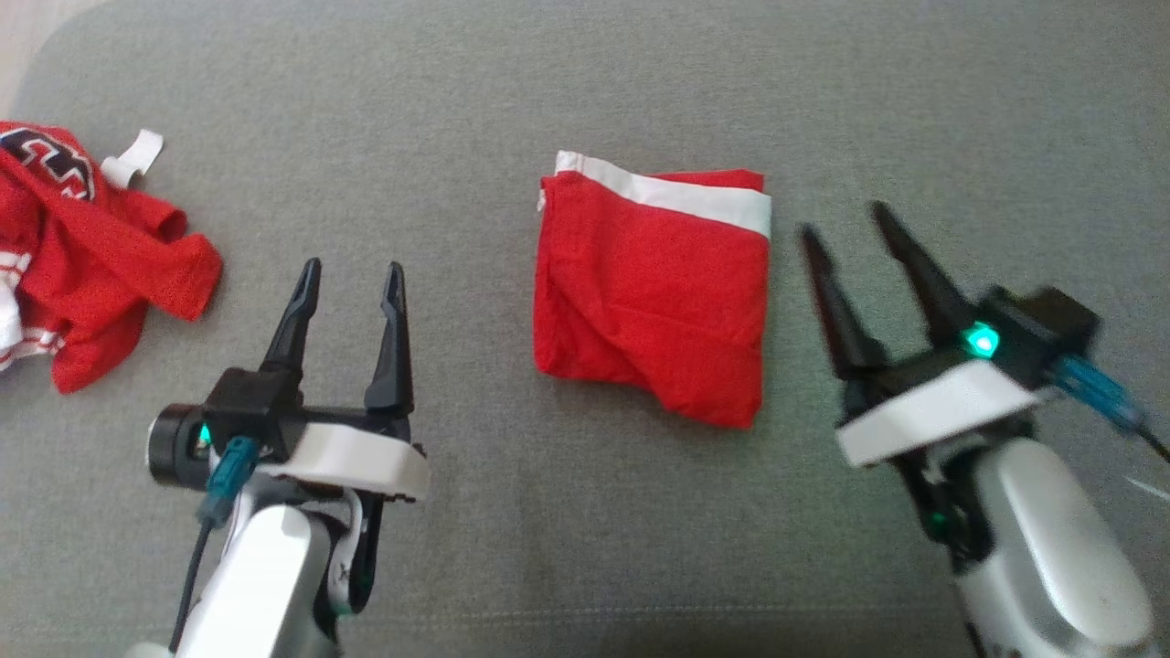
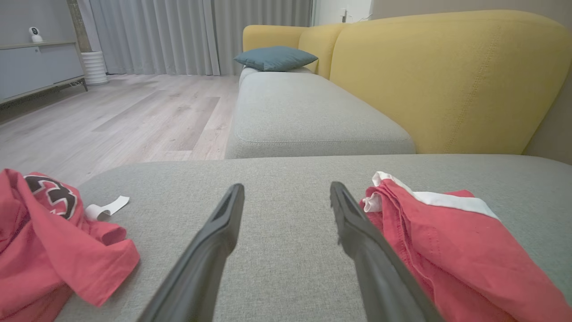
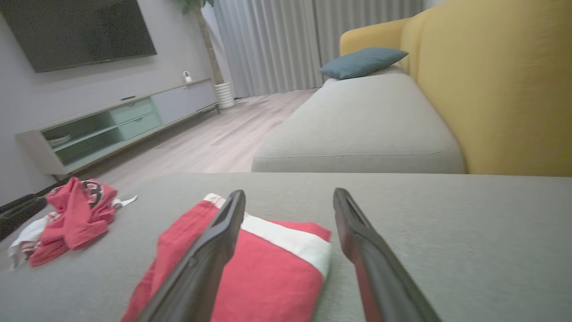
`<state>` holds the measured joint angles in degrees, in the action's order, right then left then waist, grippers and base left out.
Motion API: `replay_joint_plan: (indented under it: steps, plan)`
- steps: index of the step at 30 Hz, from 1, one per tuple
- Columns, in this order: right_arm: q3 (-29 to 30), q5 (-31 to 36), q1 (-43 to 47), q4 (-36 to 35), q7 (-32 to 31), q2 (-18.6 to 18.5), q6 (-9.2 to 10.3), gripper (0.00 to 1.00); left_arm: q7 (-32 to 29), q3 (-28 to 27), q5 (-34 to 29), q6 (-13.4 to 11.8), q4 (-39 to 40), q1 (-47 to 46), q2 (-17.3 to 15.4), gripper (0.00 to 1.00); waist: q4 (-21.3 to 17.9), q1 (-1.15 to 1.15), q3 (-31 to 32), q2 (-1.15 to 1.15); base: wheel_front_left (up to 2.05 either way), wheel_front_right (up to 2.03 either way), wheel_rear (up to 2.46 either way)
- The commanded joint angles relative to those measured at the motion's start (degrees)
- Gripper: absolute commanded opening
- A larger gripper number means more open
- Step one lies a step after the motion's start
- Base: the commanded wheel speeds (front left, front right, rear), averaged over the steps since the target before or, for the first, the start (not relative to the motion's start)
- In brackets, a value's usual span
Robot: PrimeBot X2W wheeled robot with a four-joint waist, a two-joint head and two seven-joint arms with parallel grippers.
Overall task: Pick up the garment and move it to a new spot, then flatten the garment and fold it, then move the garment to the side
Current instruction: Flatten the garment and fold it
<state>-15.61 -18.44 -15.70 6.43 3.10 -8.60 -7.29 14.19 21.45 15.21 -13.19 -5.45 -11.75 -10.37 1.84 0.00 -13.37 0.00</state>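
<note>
Both sets of fingers released, nothing held; my left gripper (image 1: 353,268) and right gripper (image 1: 845,222) flank the folded garment (image 1: 651,292), lying midway across the grey cushion (image 1: 585,530). Risk: pinching only the top layer would peel the fold open on the sideways move. Bare room toward the right and near edges; a crumpled red shirt (image 1: 101,256) crowds the left edge.

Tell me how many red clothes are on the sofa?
2. A folded garment lies in the middle of the sofa. A crumpled shirt sits at the head view's left edge, partly cut off, so more may be hidden there.
</note>
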Motion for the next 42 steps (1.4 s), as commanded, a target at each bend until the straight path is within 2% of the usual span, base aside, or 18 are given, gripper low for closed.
replay_joint_plan:
  steps: [1,5,9,27,42]
  plan:
    - [0.09,0.67,0.14,-2.69,0.43,0.05,-0.2,1.0,0.1,-2.34,-0.31,-0.48,2.25,-0.22,-1.31,1.0,-0.41,0.0,0.31,0.0,0.0,0.0,0.0]
    - [6.42,2.51,5.48,-5.75,-0.15,0.59,-0.2,1.0,-0.41,-2.59,-0.7,-1.09,2.89,0.64,-2.34,1.0,-1.51,0.0,1.25,0.0,0.0,0.0,0.0]
    - [9.2,3.5,9.49,-7.99,-1.38,1.51,-0.2,1.0,-0.87,-2.79,-0.93,-1.59,3.62,2.05,-3.39,1.0,-2.53,0.0,2.8,0.0,0.0,0.0,0.0]
    - [12.06,5.66,18.6,-12.82,-6.26,3.77,-0.2,1.0,-3.99,-2.18,-0.97,-4.05,7.19,11.27,-6.14,1.0,-3.82,0.0,11.42,0.0,0.0,0.0,0.0]
    - [12.86,6.45,20.82,-15.88,-8.65,4.56,-0.2,1.0,-4.85,-2.01,-0.35,-4.94,8.1,13.56,-6.87,1.0,-4.1,0.0,12.95,0.0,0.0,0.0,0.0]
